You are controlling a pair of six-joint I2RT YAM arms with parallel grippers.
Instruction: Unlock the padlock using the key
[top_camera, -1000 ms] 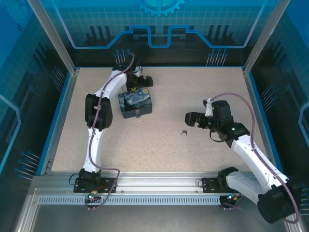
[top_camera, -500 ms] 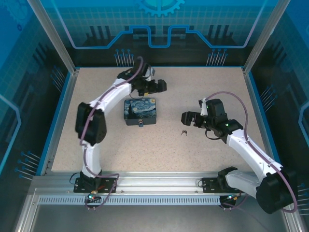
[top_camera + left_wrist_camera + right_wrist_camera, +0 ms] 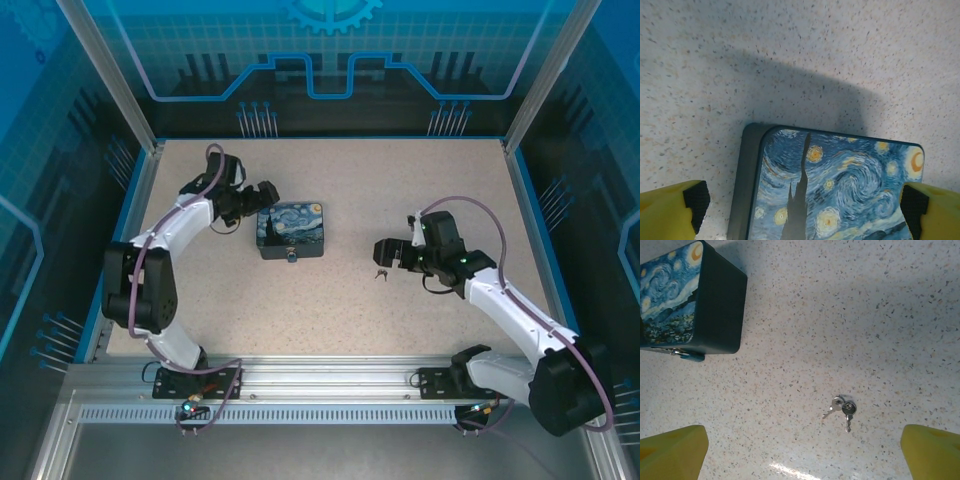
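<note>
A box with a blue swirl lid stands on the speckled desk [image 3: 330, 310], left of the middle. The padlock, a small blue piece [image 3: 690, 356], sticks out of its near side.

The left gripper [image 3: 268, 200] hangs at the box's left end with its jaws spread wide and nothing between them. In the left wrist view its yellow fingers [image 3: 670, 212] stand at the two bottom corners, and the box's lid spans most of the gap between them. They do not touch the box.

The key [image 3: 842, 410] lies on bare desk to the right of the box, well apart from it. It looks like two small silvery keys joined at one ring.

The right gripper [image 3: 382, 252] hovers just beside the key, also spread wide and holding nothing. Its fingers [image 3: 670, 452] are well above the desk.
</note>
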